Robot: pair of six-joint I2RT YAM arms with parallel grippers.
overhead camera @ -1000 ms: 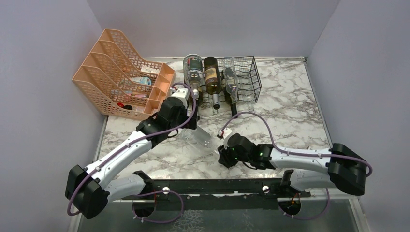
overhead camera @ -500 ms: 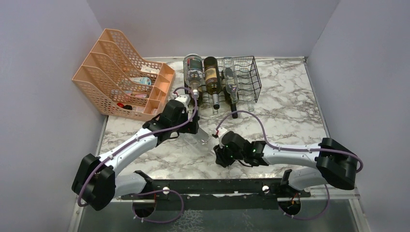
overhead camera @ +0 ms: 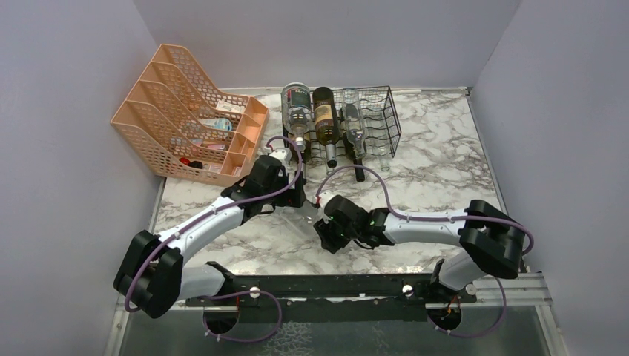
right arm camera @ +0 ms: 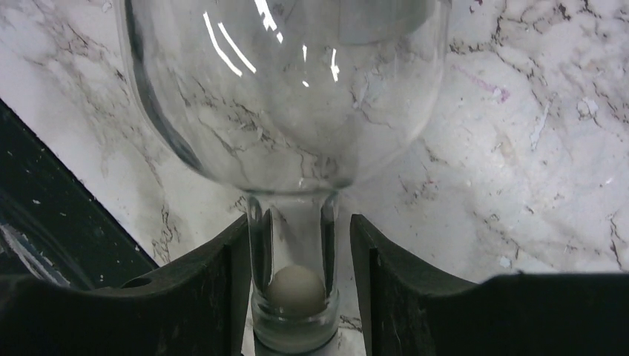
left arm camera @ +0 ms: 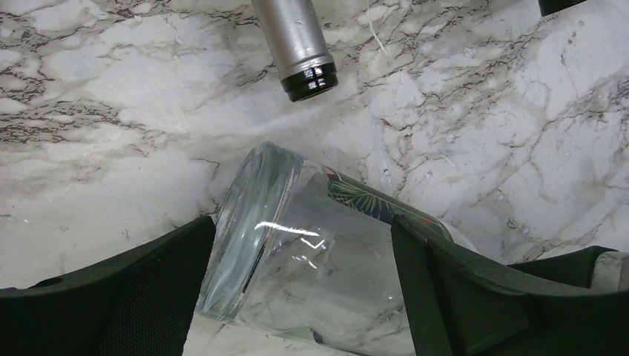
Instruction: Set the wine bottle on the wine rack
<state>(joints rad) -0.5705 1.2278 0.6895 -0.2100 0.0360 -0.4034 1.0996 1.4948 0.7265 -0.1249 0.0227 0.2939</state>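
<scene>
A clear glass wine bottle [overhead camera: 310, 210] lies on its side on the marble table, between my two grippers. My left gripper [overhead camera: 294, 195] straddles its wide base end; in the left wrist view [left arm camera: 304, 297] both fingers are closing on the bottle [left arm camera: 311, 259]. My right gripper [overhead camera: 326, 228] stands around the neck. In the right wrist view [right arm camera: 297, 252] the left finger touches the neck [right arm camera: 291, 245], with a thin gap on the right. The black wire wine rack [overhead camera: 377, 122] stands at the back with several bottles lying in it in two layers.
A peach mesh file organizer [overhead camera: 170, 126] stands at the back left. The necks of the racked bottles stick out toward me, and one silver-capped neck [left arm camera: 300, 52] lies just beyond the clear bottle's base. Grey walls close the table on three sides.
My left gripper came down and forward onto the bottle's base end. My right arm slid left, bringing its jaws around the bottle's neck.
</scene>
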